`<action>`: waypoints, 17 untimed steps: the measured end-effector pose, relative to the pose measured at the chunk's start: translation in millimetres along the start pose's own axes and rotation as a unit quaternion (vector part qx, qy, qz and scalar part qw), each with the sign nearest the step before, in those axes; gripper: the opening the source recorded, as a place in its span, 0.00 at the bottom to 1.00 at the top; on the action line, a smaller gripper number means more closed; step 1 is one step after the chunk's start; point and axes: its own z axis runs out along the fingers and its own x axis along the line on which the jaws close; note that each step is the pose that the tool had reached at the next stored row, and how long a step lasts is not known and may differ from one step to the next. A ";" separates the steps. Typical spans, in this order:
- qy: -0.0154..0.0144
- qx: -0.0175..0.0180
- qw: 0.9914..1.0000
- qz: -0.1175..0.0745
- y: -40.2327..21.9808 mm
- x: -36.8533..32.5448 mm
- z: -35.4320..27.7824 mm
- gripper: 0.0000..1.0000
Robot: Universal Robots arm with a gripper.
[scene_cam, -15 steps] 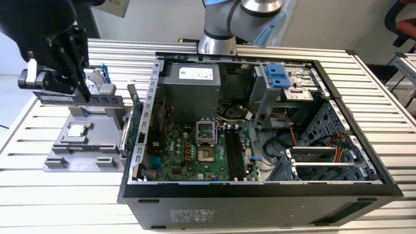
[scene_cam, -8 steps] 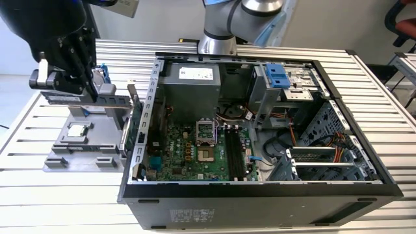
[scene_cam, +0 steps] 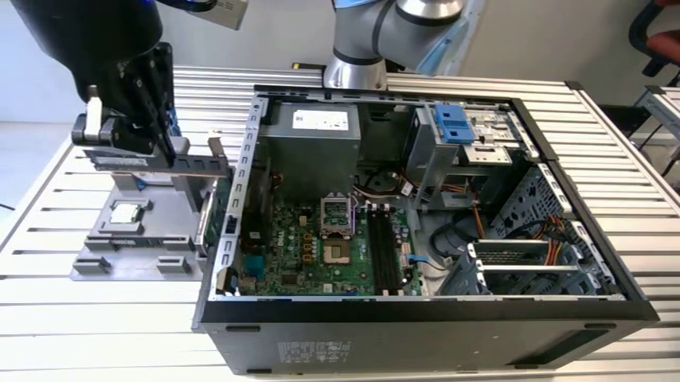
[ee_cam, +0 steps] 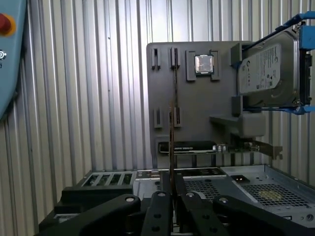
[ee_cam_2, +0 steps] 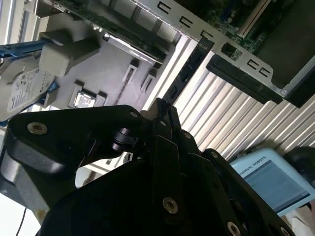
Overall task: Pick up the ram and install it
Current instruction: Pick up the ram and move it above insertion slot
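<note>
The ram (ee_cam: pixel 172 123) shows edge-on as a thin dark line running out from between my fingertips, over the grey holder tray (ee_cam: pixel 197 98). My gripper (ee_cam: pixel 172 194) is shut on its middle. In the exterior view my gripper (scene_cam: pixel 168 151) hangs over the tray (scene_cam: pixel 127 239) at the exterior view's left, with the ram (scene_cam: pixel 127 161) lying level at its tips, above the tray's slots. The open computer case (scene_cam: pixel 425 310) lies to the right of the tray. Its green motherboard (scene_cam: pixel 308 255) carries long black memory slots (scene_cam: pixel 384 247).
A small square silver processor (scene_cam: pixel 127 212) and an expansion card (ee_cam: pixel 192 146) sit in the tray. A silver hard drive with blue rails (ee_cam: pixel 266 69) stands at the tray's edge. The case wall (scene_cam: pixel 239 199) rises between tray and motherboard. The arm's base (scene_cam: pixel 356 72) stands behind the case.
</note>
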 end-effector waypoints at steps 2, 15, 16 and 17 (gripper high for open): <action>0.000 0.000 1.000 0.000 -3.7 -0.2 0.0 0.00; 0.000 0.000 1.000 0.000 -26.9 -1.5 -0.1 0.00; 0.000 0.000 1.000 0.000 -28.7 -1.5 0.0 0.00; 0.000 0.000 1.000 0.000 -30.3 -1.6 0.0 0.00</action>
